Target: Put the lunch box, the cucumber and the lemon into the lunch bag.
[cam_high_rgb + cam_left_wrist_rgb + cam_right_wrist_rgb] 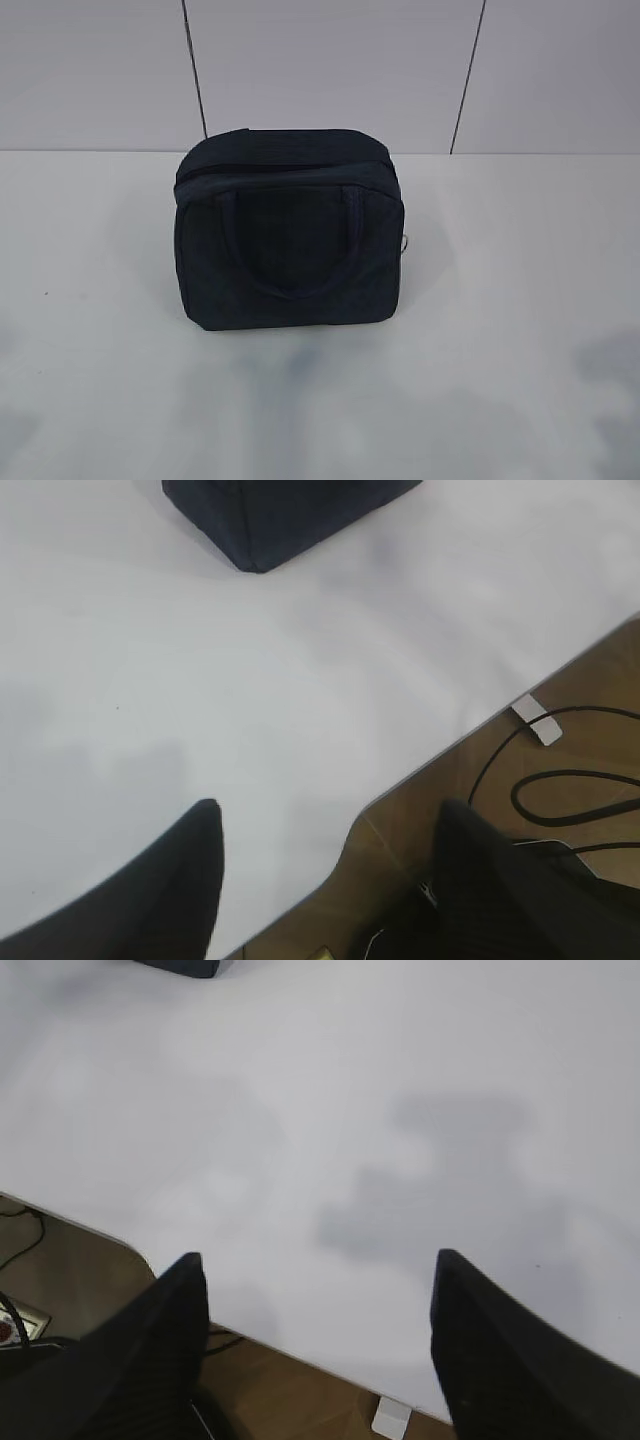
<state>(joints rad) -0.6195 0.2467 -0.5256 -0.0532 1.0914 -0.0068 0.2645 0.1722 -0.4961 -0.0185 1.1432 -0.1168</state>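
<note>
The dark navy lunch bag (289, 237) stands upright in the middle of the white table, zipped shut, its loop handles hanging on the front and a silver ring pull at its right side. A corner of it shows at the top of the left wrist view (285, 515) and a sliver in the right wrist view (180, 966). The lunch box, cucumber and lemon are out of view. My left gripper (330, 815) is open and empty over the table's near edge. My right gripper (318, 1260) is open and empty over the near edge too. Neither gripper shows in the exterior view.
The white table (500, 300) ends at a near edge (440, 755) with brown floor and black cables (560, 780) beyond. A white tab (392, 1418) sits at the table's edge. A grey panelled wall (320, 70) stands behind the table.
</note>
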